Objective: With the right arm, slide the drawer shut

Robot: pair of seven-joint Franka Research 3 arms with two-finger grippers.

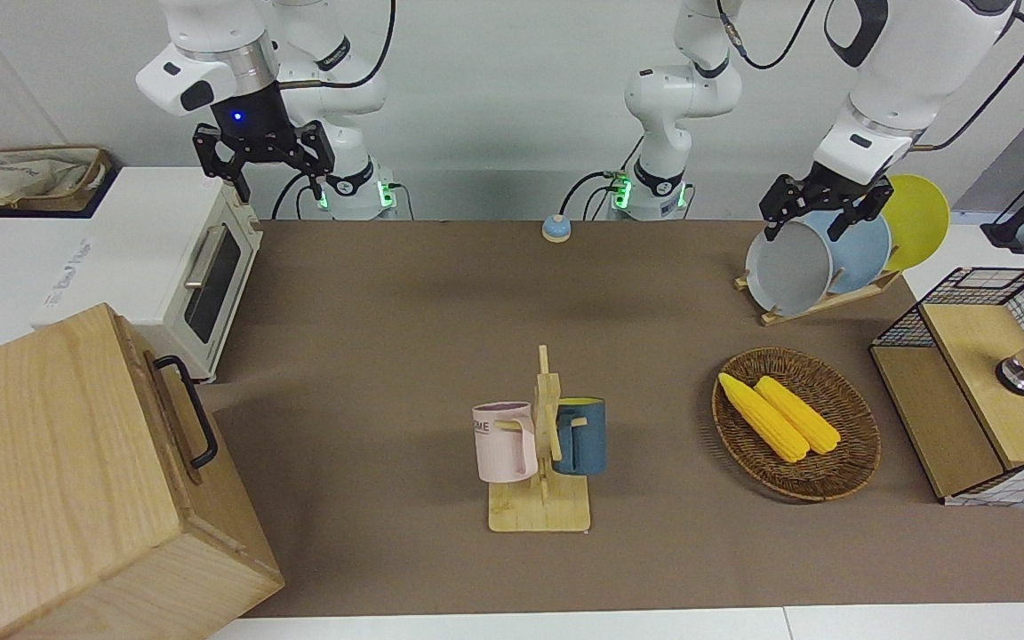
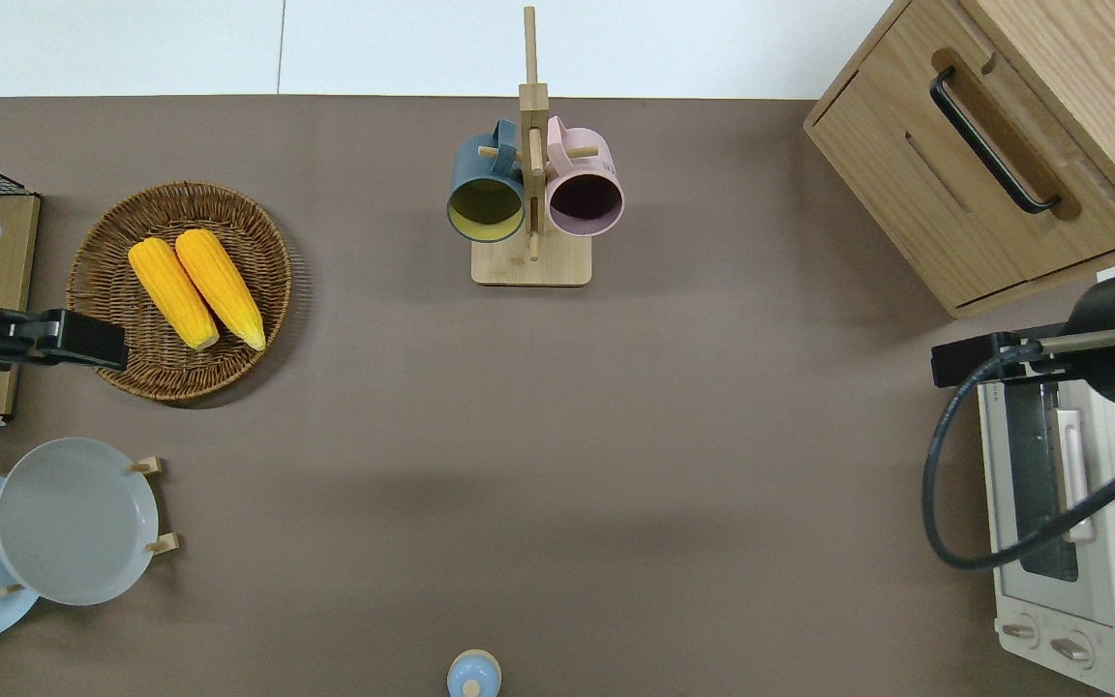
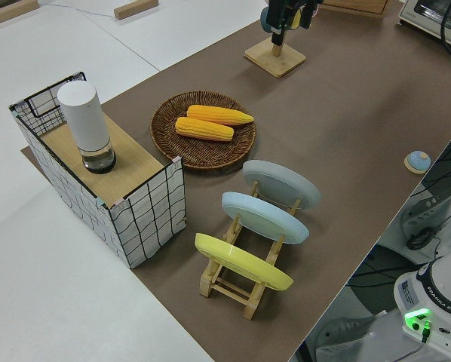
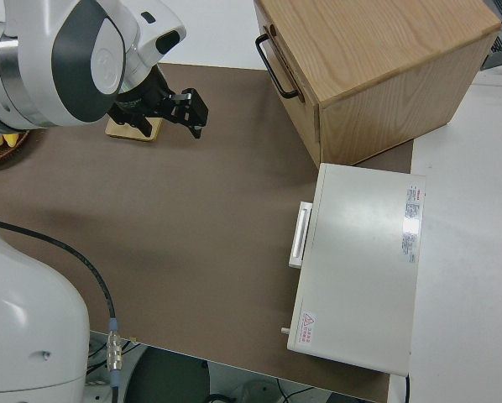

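While your big wooden box [image 1: 76,480] sits at the right arm's end of the table, its drawer [image 2: 979,184] looks pushed in flush. Your right gripper [image 1: 264,153] hangs over the toaster oven [image 2: 1066,513], fingers spread and empty. Your left arm is parked.
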